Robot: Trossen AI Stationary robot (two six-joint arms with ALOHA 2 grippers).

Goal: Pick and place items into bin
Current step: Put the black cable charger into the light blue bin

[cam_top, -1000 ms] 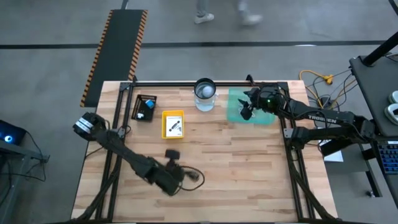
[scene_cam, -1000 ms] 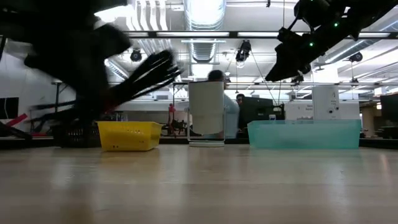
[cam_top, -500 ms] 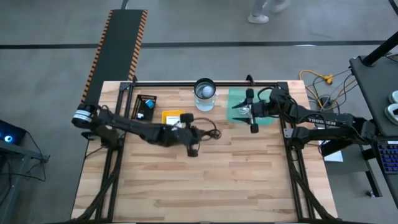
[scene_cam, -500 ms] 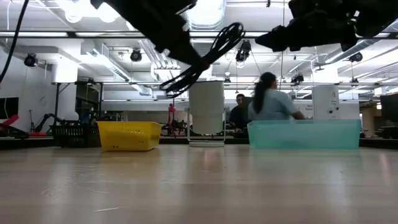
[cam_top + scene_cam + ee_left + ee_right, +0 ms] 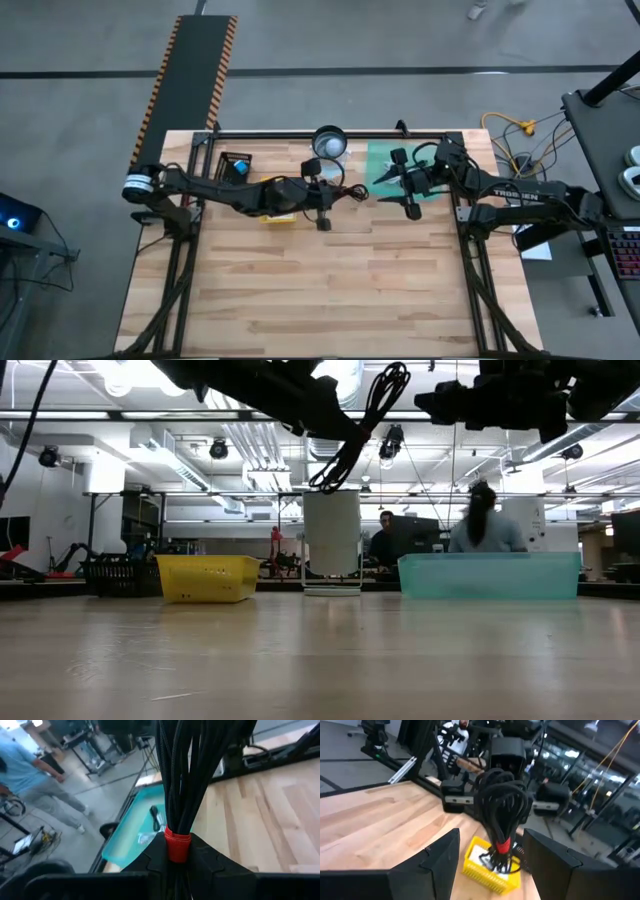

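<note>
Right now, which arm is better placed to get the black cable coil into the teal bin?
Probably the left. Its pincer is already shut on the black cable coil at the red tie, carried close beside the teal bin. The right pincer hangs open and empty at the bin's edge.

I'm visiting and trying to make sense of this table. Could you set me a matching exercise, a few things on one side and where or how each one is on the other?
Things:
1. black cable coil with red tie
2. translucent teal plastic bin
3. yellow plastic basket
4. right gripper

Places or states:
A. jaws open, empty, at the teal bin's inner edge
B. gripped by the left gripper, held in the air
C. on the table's right side at the back
D. left of the white cylinder, partly under the left arm

Pairs: 1-B, 2-C, 3-D, 4-A
</note>
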